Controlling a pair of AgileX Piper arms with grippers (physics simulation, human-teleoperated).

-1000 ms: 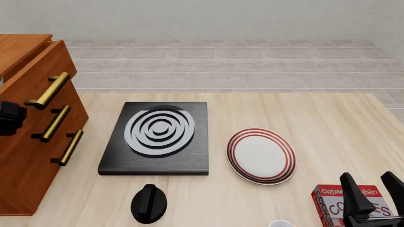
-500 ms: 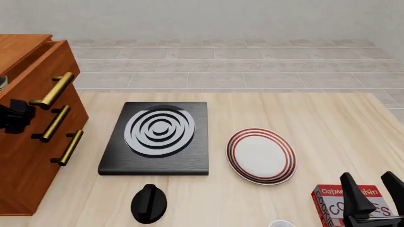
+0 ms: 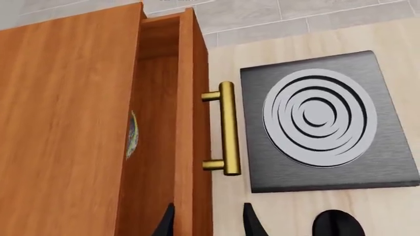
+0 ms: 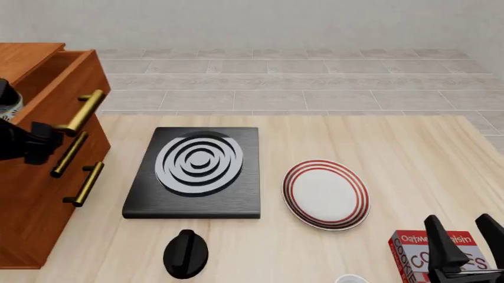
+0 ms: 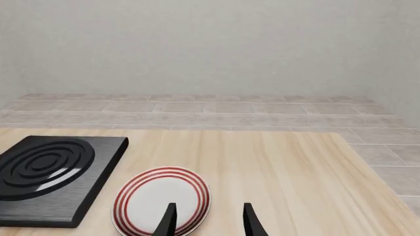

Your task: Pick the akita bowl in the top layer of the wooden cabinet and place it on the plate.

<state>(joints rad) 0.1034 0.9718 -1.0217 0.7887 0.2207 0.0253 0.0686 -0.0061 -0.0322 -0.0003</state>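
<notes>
1. At the frame's left edge, the left gripper (image 4: 39, 141) sits by the top layer (image 4: 67, 79), pulled partly out of the wooden cabinet (image 4: 32, 200); whether it grips the brass handle (image 4: 81, 111) is unclear.
2. A sliver of the akita bowl (image 4: 9, 101) shows inside.
3. Lower right, the right gripper (image 4: 466, 233) is open and empty, near the plate (image 4: 326, 194).

The top layer (image 3: 190, 123) of the wooden cabinet (image 3: 66, 128) stands pulled partly out, its brass handle (image 3: 226, 128) beside the black stove slab (image 3: 328, 123) on the desk (image 3: 288, 42). A speckled sliver of the akita bowl (image 3: 132, 133) shows inside. The left gripper (image 3: 206, 221) has its fingers spread astride the drawer front.
</notes>
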